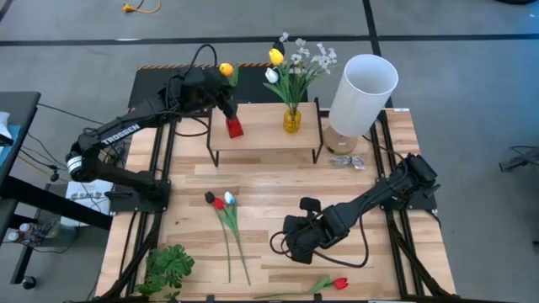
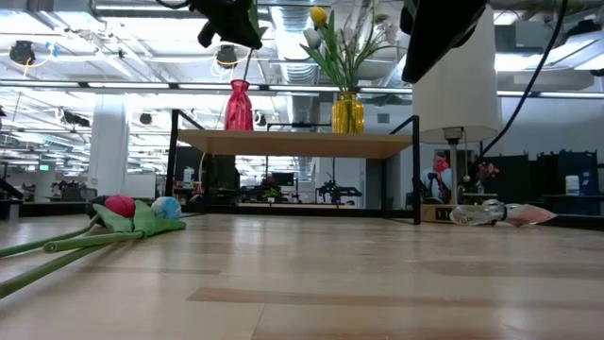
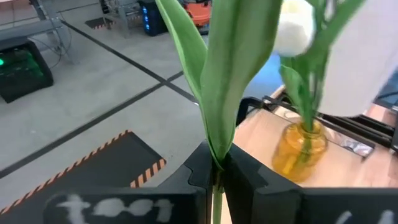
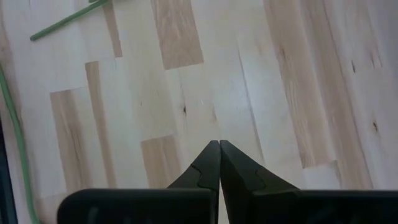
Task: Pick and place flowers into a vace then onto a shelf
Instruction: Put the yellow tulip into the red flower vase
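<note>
High view: left pincer [image 1: 221, 94] sat over the shelf's [image 1: 263, 133] left end, clamped on a yellow tulip [image 1: 226, 70], directly above the red vase [image 1: 234, 127]. Yellow vase [image 1: 291, 119] on the shelf's right part already held a bunch of flowers [image 1: 296, 63]. White lamp [image 1: 362, 93] stood at the shelf's right end. Three tulips [image 1: 221, 202] lay loose on the worktop [image 1: 278, 181] centre-left, one red tulip [image 1: 338, 284] near the front edge, and a leafy sprig [image 1: 168, 268] at the front-left corner. Right pincer [image 1: 295, 244] parked low over the worktop front-centre.

Low view: red vase [image 2: 239, 107] and yellow vase [image 2: 347, 113] both stood upright on the shelf [image 2: 293, 143]. A thin stem ran from the left pincer [image 2: 234, 33] down to the red vase's mouth; I couldn't tell whether the tip was inside. The loose tulips [image 2: 142, 210] lay flat at left.

Left wrist view: fingers [image 3: 249, 177] closed tight on a green stem [image 3: 217, 124], yellow vase [image 3: 301, 149] beyond.

Right wrist view: right pincer [image 4: 219, 165] fully closed, empty, worktop [image 4: 280, 93] below with green stems at left and upper left.

Judgement: step in hand was loading the yellow tulip into the red vase on the shelf. Next move calls for a straight descent keeping the stem vertical in the narrow neck, then release; a sideways nudge could tip the vase.
</note>
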Available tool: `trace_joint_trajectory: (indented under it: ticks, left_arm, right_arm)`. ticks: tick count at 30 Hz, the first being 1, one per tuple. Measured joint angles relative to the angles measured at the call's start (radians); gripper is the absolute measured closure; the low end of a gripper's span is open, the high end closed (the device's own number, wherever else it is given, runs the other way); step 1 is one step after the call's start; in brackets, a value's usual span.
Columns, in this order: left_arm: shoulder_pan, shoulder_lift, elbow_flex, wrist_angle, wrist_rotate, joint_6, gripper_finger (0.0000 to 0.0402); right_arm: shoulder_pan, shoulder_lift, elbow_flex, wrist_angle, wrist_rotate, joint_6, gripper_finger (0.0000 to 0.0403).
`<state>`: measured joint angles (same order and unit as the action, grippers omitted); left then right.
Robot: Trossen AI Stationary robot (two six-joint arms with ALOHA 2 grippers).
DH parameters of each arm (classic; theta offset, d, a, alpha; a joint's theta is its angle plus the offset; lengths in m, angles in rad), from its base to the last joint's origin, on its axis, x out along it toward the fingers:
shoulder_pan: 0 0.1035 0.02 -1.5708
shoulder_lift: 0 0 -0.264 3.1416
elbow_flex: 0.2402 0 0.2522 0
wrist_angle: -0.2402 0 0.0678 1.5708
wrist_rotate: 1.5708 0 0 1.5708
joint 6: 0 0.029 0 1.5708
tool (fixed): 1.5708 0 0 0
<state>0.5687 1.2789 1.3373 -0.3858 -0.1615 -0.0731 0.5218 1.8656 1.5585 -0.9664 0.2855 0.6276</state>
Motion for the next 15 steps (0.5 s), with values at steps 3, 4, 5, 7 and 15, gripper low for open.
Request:
trace_joint_trajectory:
  ticks: [3,4,5,7,15]
  left_arm:
    - [0.019,0.005,0.000,0.007,-0.001,0.000,0.0391]
    - [0.028,0.005,0.000,0.007,0.000,0.000,0.0391]
    - [0.037,0.006,0.000,0.009,0.004,0.000,0.0391]
    - [0.053,0.005,0.000,0.022,0.029,-0.002,0.0391]
    - [0.065,0.005,0.000,0.018,0.093,-0.019,0.0391]
  right_arm:
    - [0.002,0.000,0.000,0.000,0.000,0.001,0.0402]
    - [0.002,0.000,0.000,0.000,0.000,0.001,0.0402]
    - [0.002,0.000,0.000,0.000,0.000,0.001,0.0402]
    - [0.001,0.000,0.000,0.000,0.000,0.001,0.0402]
    - [0.001,0.000,0.000,0.000,0.000,-0.004,0.0402]
